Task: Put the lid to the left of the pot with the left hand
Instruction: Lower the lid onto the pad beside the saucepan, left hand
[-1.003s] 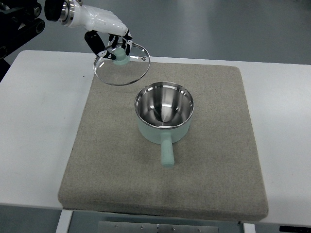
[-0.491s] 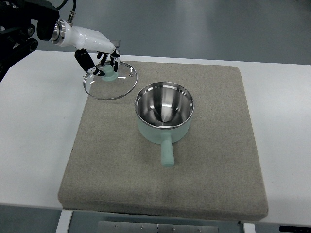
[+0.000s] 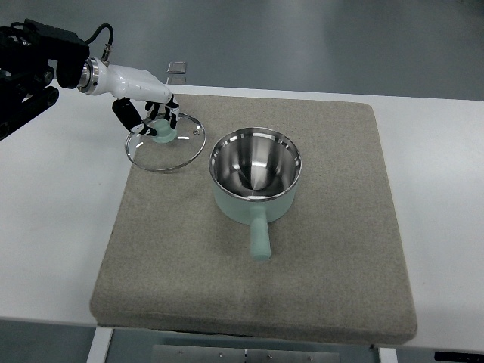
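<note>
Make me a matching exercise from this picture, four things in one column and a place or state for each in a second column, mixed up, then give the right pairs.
Things:
1. lid
2. pot
3. pot handle
4. mat

Places or states:
A. uncovered, shiny steel inside
B. grey, spread on the white table
C. held at its knob by the left robot hand
D. mint green, points toward the camera's side

Pairs: 1-C, 2-A, 3-D, 4-B

Glass lid [image 3: 165, 141] beside open mint pot [image 3: 255, 184]
</note>
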Action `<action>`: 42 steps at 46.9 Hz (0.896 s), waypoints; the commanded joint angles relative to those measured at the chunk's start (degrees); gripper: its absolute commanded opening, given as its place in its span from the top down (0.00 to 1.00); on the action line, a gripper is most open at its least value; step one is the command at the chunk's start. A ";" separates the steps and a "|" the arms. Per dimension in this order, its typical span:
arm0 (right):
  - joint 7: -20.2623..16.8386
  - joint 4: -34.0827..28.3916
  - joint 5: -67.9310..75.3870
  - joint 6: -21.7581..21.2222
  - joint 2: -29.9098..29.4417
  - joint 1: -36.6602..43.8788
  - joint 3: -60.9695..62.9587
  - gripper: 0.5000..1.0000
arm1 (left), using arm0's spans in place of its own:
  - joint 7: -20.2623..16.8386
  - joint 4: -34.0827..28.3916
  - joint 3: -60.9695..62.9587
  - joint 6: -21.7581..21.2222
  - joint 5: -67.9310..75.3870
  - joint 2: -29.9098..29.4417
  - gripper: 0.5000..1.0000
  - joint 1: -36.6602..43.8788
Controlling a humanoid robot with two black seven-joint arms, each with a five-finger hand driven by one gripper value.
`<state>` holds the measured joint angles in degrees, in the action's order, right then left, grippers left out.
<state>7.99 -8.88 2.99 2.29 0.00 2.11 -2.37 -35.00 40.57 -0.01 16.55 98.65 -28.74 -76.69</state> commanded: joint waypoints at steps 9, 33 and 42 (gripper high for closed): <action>0.01 0.00 0.00 0.00 0.00 0.00 0.00 0.15 | 0.00 -0.49 -0.08 -0.20 -0.74 0.53 1.00 1.37; -0.08 0.00 0.00 0.00 0.00 0.00 0.00 0.15 | 0.00 -2.07 -0.08 -5.30 -1.09 1.23 1.00 3.12; 0.01 0.00 0.00 0.00 0.00 0.00 0.00 0.15 | 0.00 -1.98 -0.17 -5.39 -1.27 1.23 0.99 3.39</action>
<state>7.96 -8.88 2.99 2.28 0.00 2.11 -2.37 -35.00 38.56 -0.17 11.16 97.40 -27.51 -73.31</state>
